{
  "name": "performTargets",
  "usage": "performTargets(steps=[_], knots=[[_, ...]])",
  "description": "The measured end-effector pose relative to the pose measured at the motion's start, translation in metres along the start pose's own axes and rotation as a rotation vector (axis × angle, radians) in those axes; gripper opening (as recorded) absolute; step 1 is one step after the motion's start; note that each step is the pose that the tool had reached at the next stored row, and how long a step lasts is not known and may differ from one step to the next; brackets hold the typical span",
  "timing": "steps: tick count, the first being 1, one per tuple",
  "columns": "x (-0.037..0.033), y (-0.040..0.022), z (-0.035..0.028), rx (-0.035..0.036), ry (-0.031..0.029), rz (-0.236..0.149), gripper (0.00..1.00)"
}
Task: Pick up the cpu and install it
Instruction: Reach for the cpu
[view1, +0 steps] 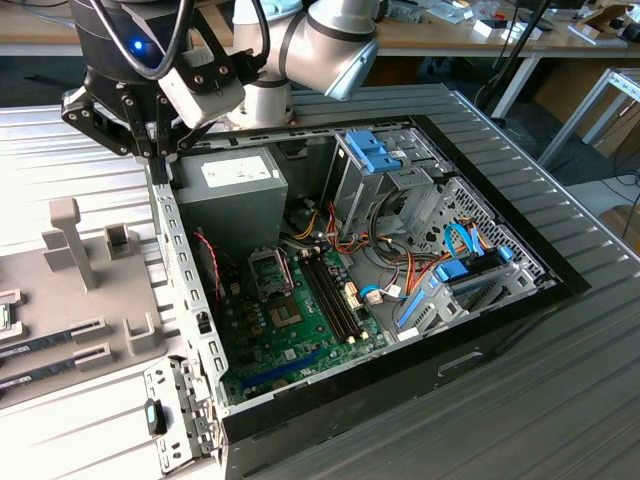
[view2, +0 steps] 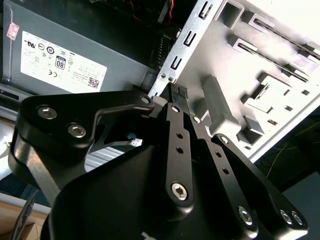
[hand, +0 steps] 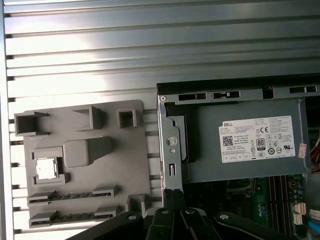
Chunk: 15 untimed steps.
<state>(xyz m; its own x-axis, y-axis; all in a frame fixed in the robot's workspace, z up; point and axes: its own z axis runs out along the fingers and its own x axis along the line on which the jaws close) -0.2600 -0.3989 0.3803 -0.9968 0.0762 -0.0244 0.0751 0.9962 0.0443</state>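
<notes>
Gripper (view1: 160, 158) with fingers (hand: 170, 200) pressed together, holding nothing, hovers above the open computer case's (view1: 185, 270) rim. The cpu (hand: 46, 169) lies in a grey tray (hand: 125, 150) beside it on the table (hand: 150, 50).

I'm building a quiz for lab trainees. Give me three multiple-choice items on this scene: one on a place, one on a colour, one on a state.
1. Where does the cpu lie?
A) in a pocket of the grey fixture
B) on the floor
C) on a shelf

2. What colour is the motherboard?
A) red
B) green
C) white

3. How is the case?
A) shut by a panel
B) open, insides showing
C) wrapped in foil

Answers:
1 A, the first wrist view shows it in the fixture's square pocket.
2 B, its board is green in the exterior view.
3 B, cables and drive cages lie exposed.
</notes>
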Motion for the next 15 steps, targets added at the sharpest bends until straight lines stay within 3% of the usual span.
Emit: performTargets(steps=[15], knots=[[0.0039, -0.0003, 0.0003, 0.0000, 0.0000, 0.000, 0.11]])
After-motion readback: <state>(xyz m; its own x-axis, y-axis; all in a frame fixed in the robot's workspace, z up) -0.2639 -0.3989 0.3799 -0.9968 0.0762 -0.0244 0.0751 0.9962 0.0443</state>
